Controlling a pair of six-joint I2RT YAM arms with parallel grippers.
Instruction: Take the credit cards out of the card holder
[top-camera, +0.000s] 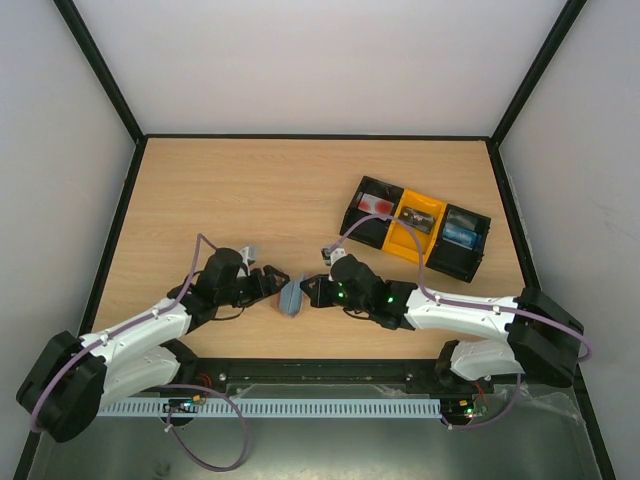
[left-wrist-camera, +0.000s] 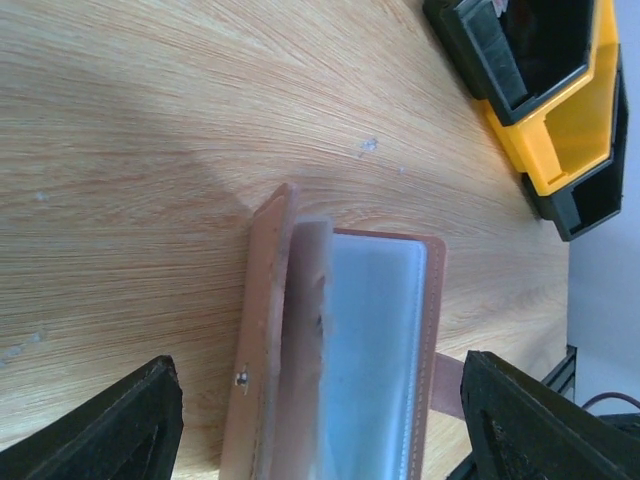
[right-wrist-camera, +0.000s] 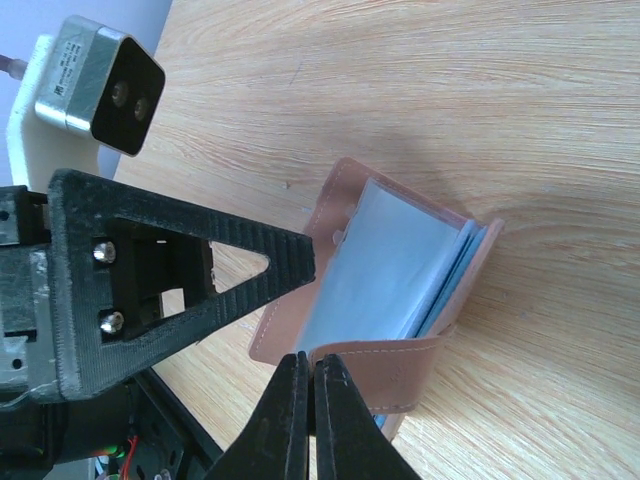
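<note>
1. Step in hand: opening the holder (top-camera: 291, 297) so its pockets can be reached. No card is out yet, as far as these views show.
2. The holder is held up off the counter (top-camera: 250, 190) between the two arms, well short of the tray (left-wrist-camera: 570, 140). It is partly open, with pale blue-grey sleeves showing inside the brown edging.
3. The right end effector (right-wrist-camera: 305, 365) is pressed together and appears to pinch the brown tab (right-wrist-camera: 385, 358), pinning that side of the holder.
4. The left end effector (left-wrist-camera: 320, 400) is spread wide. Its fingers (left-wrist-camera: 120, 425) stand either side of the holder, not touching it.
5. I cannot make out any card edge in the sleeves; they look blank from both wrist views.
6. Next move, as I judge it: while the right keeps the tab pinned, the left has to come in on the free cover or a sleeve edge and close there. It then needs to spread the holder further, until a card edge shows to pinch.
</note>
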